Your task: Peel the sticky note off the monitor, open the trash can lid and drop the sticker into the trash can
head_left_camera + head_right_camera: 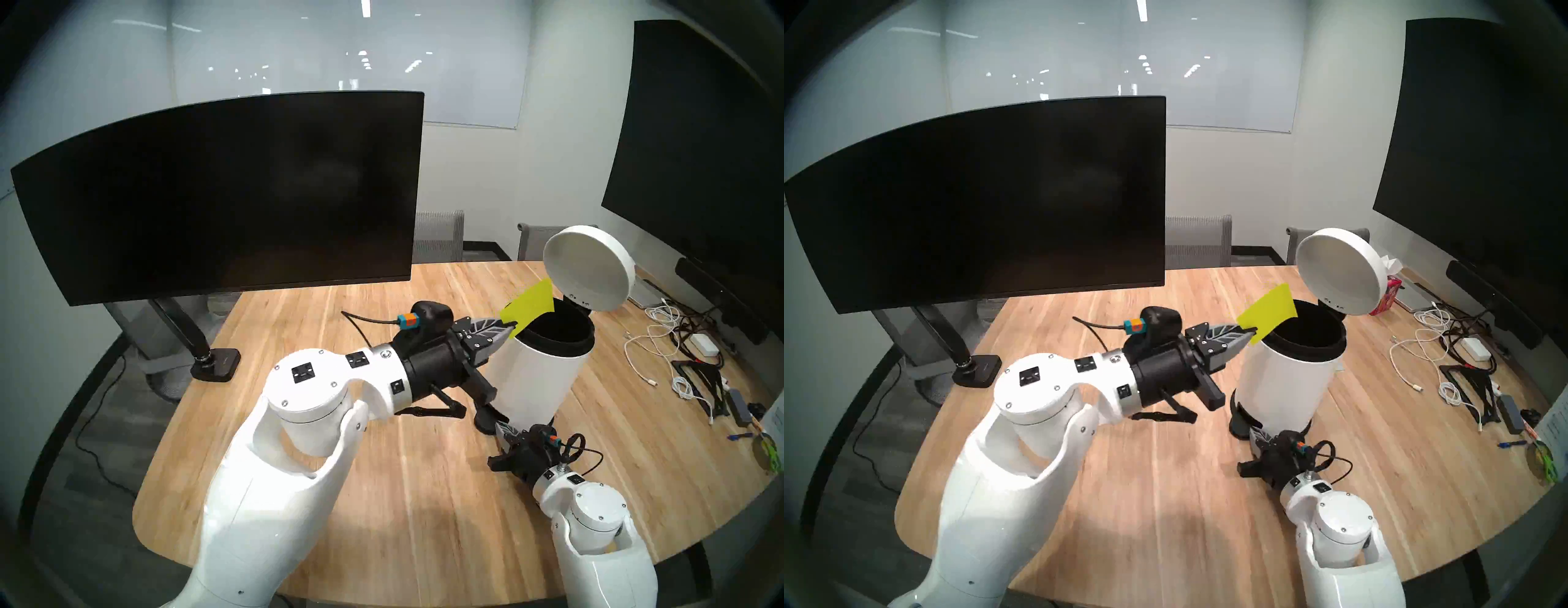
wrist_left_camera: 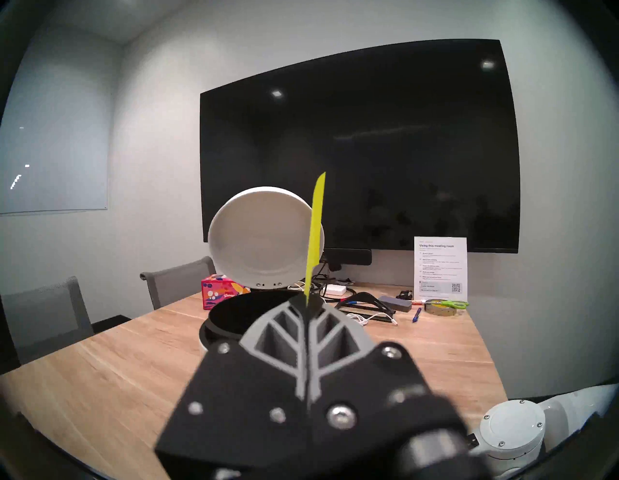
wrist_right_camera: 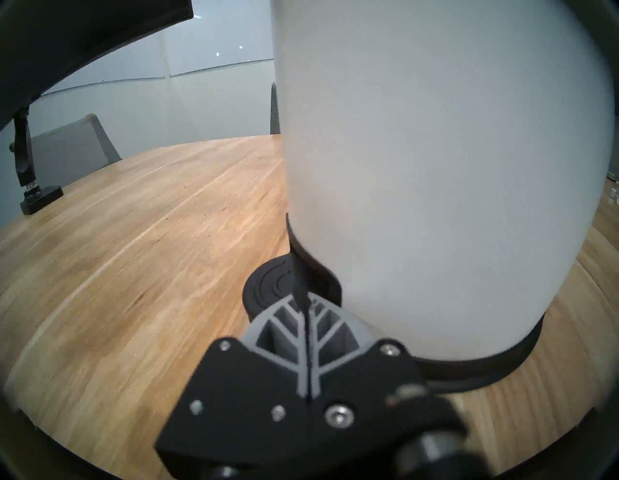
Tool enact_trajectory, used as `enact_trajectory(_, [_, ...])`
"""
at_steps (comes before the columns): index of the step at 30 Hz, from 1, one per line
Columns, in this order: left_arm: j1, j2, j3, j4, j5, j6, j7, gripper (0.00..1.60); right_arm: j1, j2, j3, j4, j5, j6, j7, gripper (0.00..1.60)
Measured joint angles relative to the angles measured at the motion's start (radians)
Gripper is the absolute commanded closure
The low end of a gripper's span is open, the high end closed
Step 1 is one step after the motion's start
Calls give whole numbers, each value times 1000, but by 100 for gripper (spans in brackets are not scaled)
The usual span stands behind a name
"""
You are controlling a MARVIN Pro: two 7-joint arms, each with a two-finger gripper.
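Two robot arms reached over the wooden desk (image 1: 382, 446). The left hand (image 1: 507, 327) was pinched tight on one corner of the sticky note (image 1: 529, 306). The yellow-green paper stuck up and out from the fingertips, right at the near rim of the trash can (image 1: 534, 373). In the left wrist view the note (image 2: 316, 231) showed edge-on, standing up thin in front of the lid.

The trash can lid (image 1: 589, 271) was tipped up and back, so the black inside of the can was open to see. The note was above the near edge of the opening, not inside it.

The right hand (image 1: 502, 431) was low, by the bottom of the can. Its two fingers were pressed together with nothing between them. In the right wrist view the tips (image 3: 306, 306) lay on the round black foot pedal (image 3: 268, 285), just beside the white wall of the can (image 3: 435, 167).

The monitor (image 1: 229, 199) stood at the left of the desk on its black arm, with a dark screen and no paper on it. A bigger black screen (image 1: 695, 148) hung on the wall at the right. White cables (image 1: 662, 335) lay on the desk under it. A red tissue box (image 2: 219, 291) sat behind the can.
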Motion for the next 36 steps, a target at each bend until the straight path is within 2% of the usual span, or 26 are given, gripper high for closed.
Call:
enact_trajectory(11, [-119,-82,35,137,78,-6,-9,160,-8,7,11,-4,14,1,13,160])
enact_trajectory(36, [-367,-224,11,520,197,-46,-53,160,25,10,14,32,42,3,36,160])
